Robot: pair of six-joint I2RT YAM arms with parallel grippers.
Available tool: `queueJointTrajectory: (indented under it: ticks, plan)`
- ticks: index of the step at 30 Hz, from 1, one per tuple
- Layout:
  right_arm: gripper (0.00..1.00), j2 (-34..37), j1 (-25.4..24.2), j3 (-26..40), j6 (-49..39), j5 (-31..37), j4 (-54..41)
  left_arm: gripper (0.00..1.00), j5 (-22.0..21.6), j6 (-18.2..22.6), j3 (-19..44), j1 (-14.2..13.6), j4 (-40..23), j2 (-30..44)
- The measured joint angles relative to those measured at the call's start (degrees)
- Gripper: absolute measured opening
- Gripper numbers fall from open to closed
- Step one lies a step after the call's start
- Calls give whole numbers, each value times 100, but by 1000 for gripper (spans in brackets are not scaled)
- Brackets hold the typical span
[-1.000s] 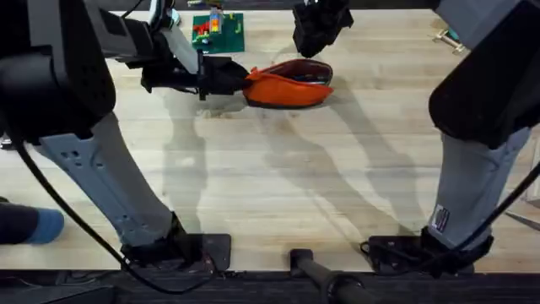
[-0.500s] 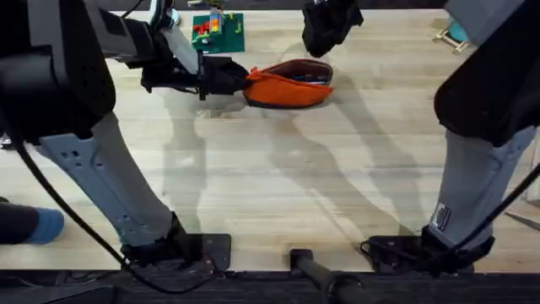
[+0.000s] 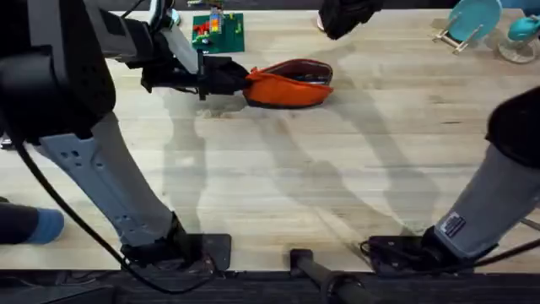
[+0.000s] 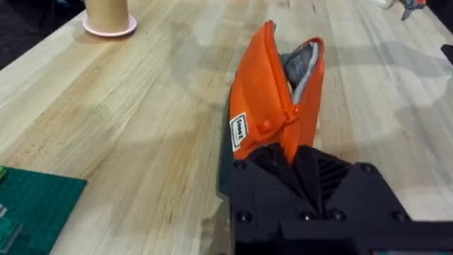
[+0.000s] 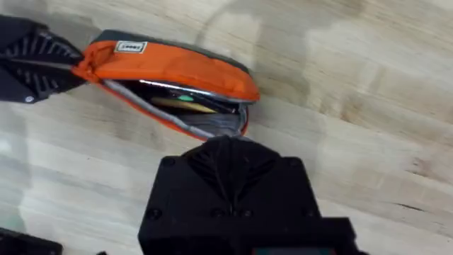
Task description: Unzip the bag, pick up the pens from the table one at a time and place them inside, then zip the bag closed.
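The orange bag (image 3: pixel 287 86) lies on the table (image 3: pixel 278 194) at the far middle, its zipper open and its mouth gaping (image 5: pixel 177 99). Slim dark and shiny shapes that look like the pens (image 5: pixel 173 91) lie inside it. My left gripper (image 3: pixel 226 78) is shut on the bag's left end, and its black fingers (image 4: pixel 272 159) pinch the fabric beside the label. My right gripper (image 3: pixel 344 13) hangs raised beyond the bag's right end, apart from it. Its fingertips (image 5: pixel 226 142) meet with nothing between them. The bag (image 4: pixel 279 92) stands on its edge in the left wrist view.
A green board with coloured pieces (image 3: pixel 218 32) sits just behind the left gripper. Teal items (image 3: pixel 472 17) stand at the far right corner. A cardboard roll on a pink base (image 4: pixel 107 14) stands farther off. Bare wood spreads across the near half.
My right gripper has risen and moved right, away from the bag's open mouth, uncovering the teal items. The left gripper and the bag have stayed put.
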Motion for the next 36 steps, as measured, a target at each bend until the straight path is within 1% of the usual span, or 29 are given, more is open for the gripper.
queueJointTrajectory:
  ticks: [7, 8, 9, 10, 12, 15, 16, 18, 22, 36]
  plan:
    - [34, -384, 204, 2, 4, 0, -184, 42, 0, -4, 0, 0, 73, 0]
    - [45, -447, 235, 2, 17, -1, -250, 42, 0, -4, 0, 0, 78, 0]
    - [80, -513, 265, 2, 23, 0, -323, 42, 0, -4, 0, 0, 78, 0]
    - [166, -585, 291, 2, 40, -4, -403, 43, 0, -4, 0, 0, 78, 0]
    - [435, -730, 325, 2, 46, -2, -531, 42, 0, -13, 0, 0, 76, 0]
    - [871, -949, 360, 2, 44, -2, -659, 42, 0, -17, 0, 0, 78, 0]
    - [965, -1024, 365, 2, 40, 0, -684, 42, 0, -17, 0, 0, 78, 0]
    - [993, -1142, 375, 4, 43, 0, -729, 42, 0, -18, 0, 0, 98, 0]
    - [996, -1275, 376, 17, 44, 0, -741, 42, 2, -30, 0, 0, 183, 0]
    - [995, -1277, 392, 28, 44, 0, -706, 42, 2, -39, 0, 0, 209, 0]
